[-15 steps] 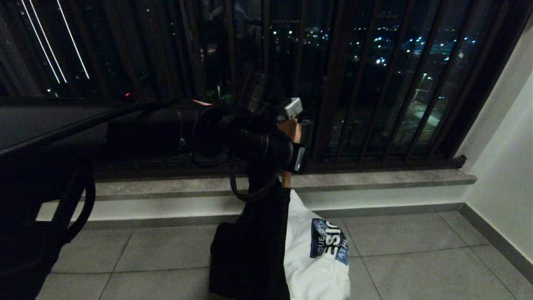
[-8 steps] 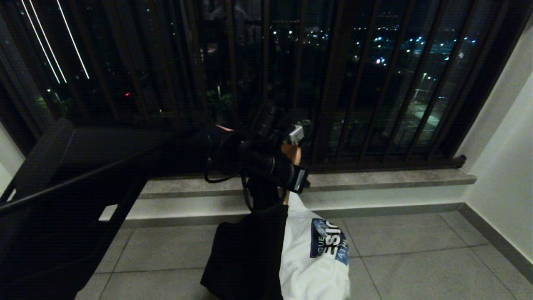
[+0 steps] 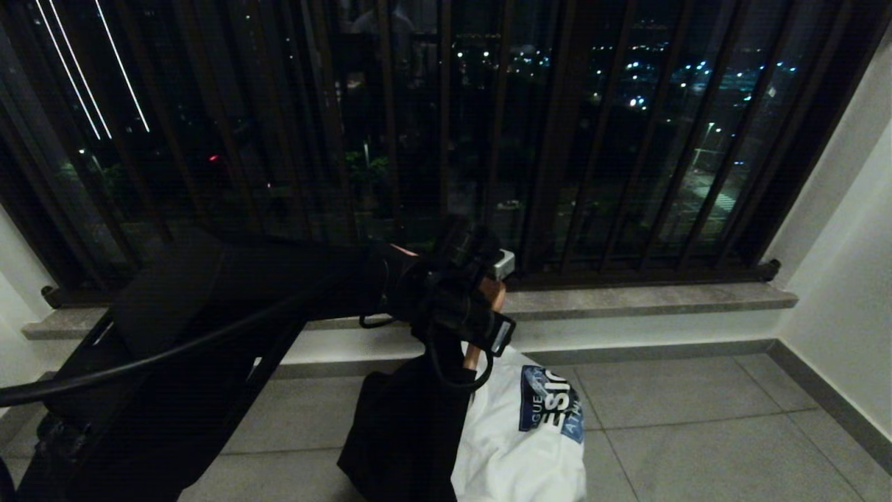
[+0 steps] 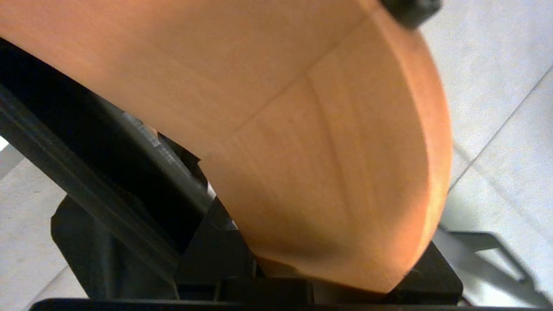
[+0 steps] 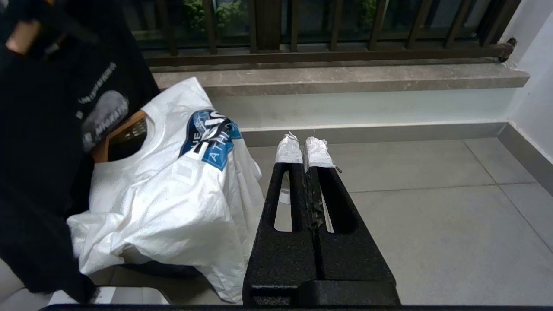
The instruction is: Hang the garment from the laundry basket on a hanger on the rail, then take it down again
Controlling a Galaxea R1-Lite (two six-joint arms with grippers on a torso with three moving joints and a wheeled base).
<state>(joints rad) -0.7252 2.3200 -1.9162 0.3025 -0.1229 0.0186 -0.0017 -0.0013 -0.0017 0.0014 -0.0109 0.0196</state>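
My left gripper is shut on an orange wooden hanger, which fills the left wrist view. A black garment hangs from that hanger down to the floor, in front of the window ledge. Its grey print shows in the right wrist view. Beside it lies a white T-shirt with a blue logo, and a second wooden hanger sits in its neck. My right gripper is shut and empty, low over the floor tiles beside the white shirt. The laundry basket and the rail are out of view.
A dark barred window grille stands behind a stone ledge. A white wall closes the right side. Grey floor tiles lie bare to the right of the clothes.
My left arm has come down from grille height to ledge height, carrying the hanger and black garment. The garment's lower part has spread a little on the floor. The right arm is still.
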